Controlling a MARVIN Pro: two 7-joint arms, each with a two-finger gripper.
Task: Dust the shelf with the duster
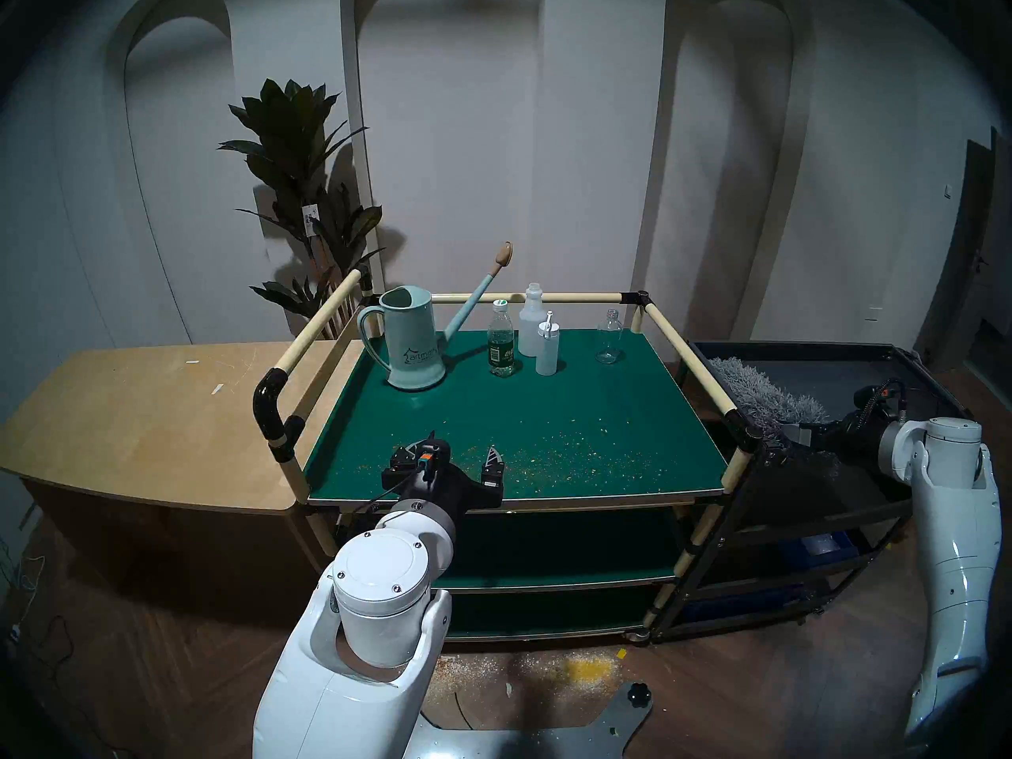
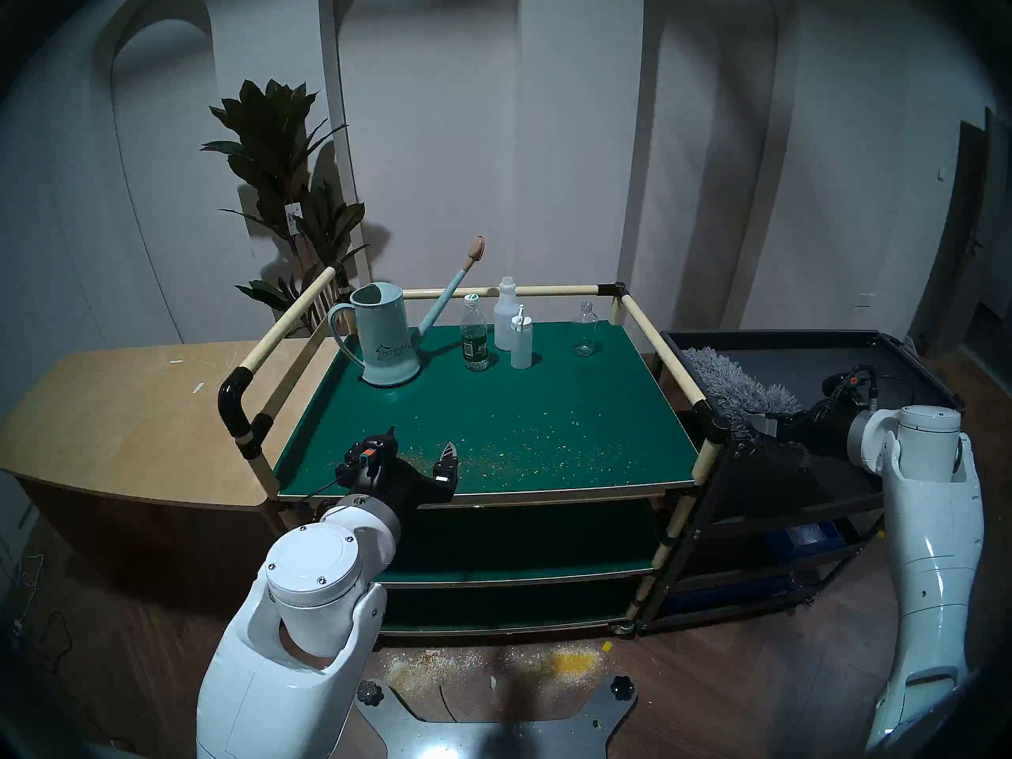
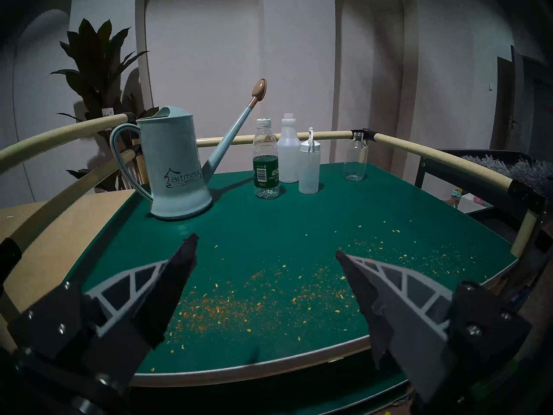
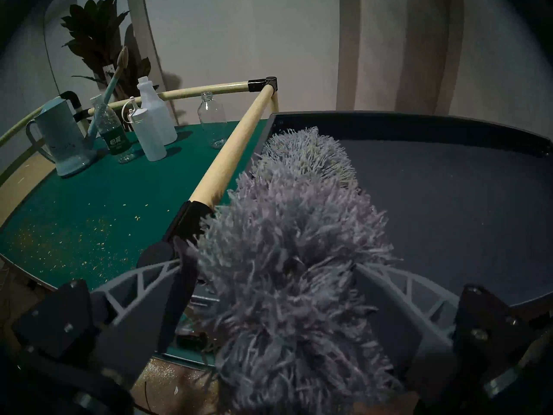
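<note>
Grey duster (image 4: 287, 249) fills the right wrist view: shaggy head lies between the right gripper (image 4: 275, 282) fingers, which sit either side of it with fibres hiding the contact. Can't tell if they're clamped on it or only straddling it. Duster is not on the shelf; it rests in the black tray cart (image 1: 854, 369) just past the shelf's right edge, head pointing toward the cart's far side. Makes sense as a tool park: off the work surface, within right-arm reach.

Left gripper (image 1: 464, 456) hovers at the near edge of the green shelf (image 1: 547, 413), toward the near-left corner, jaws spread wide, holding nothing. Probably parked clear of the sweep.

Orange-yellow crumbs (image 3: 227, 306) are scattered along the shelf's near edge, thinning toward the near-right corner. Watering can (image 1: 410, 339), green-label bottle (image 1: 500, 339), two white bottles (image 1: 539, 330) and a clear glass bottle (image 1: 609, 337) all stand along the far edge, so the dirty zone is unobstructed.

Judgement: dusting not started. The cream tube rail (image 4: 233, 154) on the right edge sits between duster and shelf, so the tool must be lifted over it.
</note>
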